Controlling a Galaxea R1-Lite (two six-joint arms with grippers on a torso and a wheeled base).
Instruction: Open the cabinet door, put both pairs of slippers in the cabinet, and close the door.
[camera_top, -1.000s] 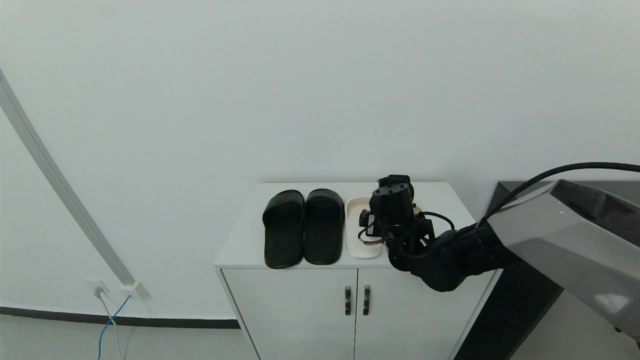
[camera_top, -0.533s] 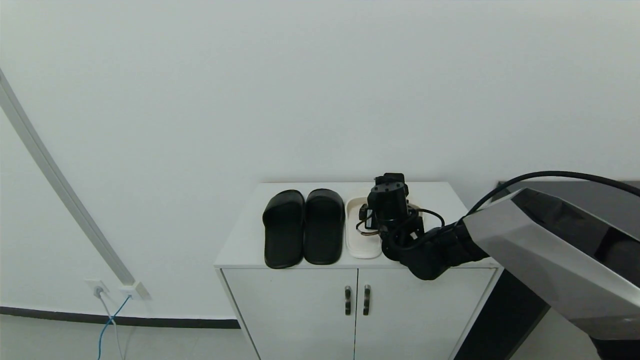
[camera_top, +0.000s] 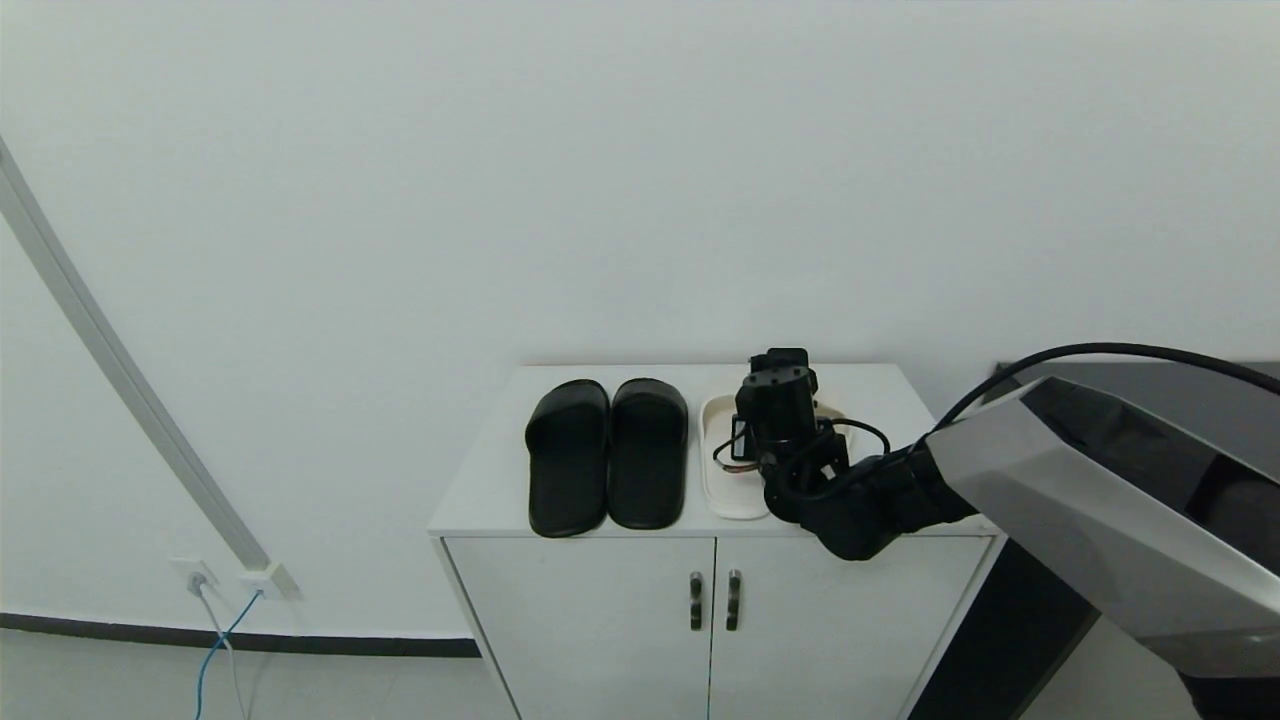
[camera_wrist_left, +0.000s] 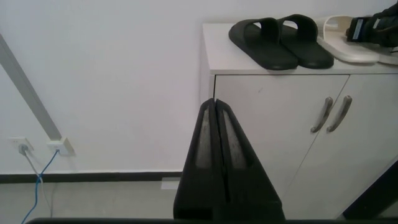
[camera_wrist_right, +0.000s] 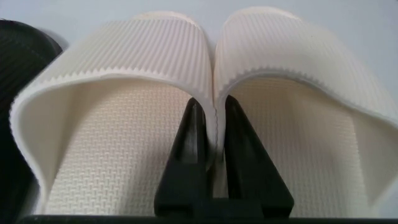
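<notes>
- On top of the white cabinet (camera_top: 480, 495), a smooth, flat-fronted box, two pairs of slippers lie side by side with their toes toward the wall (camera_top: 640, 180).
- The black slippers (camera_top: 605, 455) sit on the robot's left half of the top. They are matte, with broad rounded straps, and their inner edges touch.
- The cream slippers (camera_wrist_right: 143, 68) lie just beside them on the right. Their straps are finely ribbed, with a saw-toothed edge, and their footbeds carry a small woven pattern.
- The right gripper (camera_wrist_right: 213, 109) is down over the cream pair. One tapered black finger sits inside each slipper, and the narrow gap between them pinches the two neighbouring strap walls together.
- The left gripper (camera_wrist_left: 215, 106) hangs low in front of the cabinet's left corner. Its wedge-shaped fingers are pressed flat together with nothing between them.
- Both doors (camera_top: 600, 620) are closed, and their two slim, dark vertical handles (camera_top: 695, 600) stand close on either side of the centre seam.
- A pale slanted conduit (camera_top: 110, 350) runs down the wall to two sockets (camera_top: 195, 575), where a blue cable (camera_top: 215, 650) trails to the floor.
</notes>
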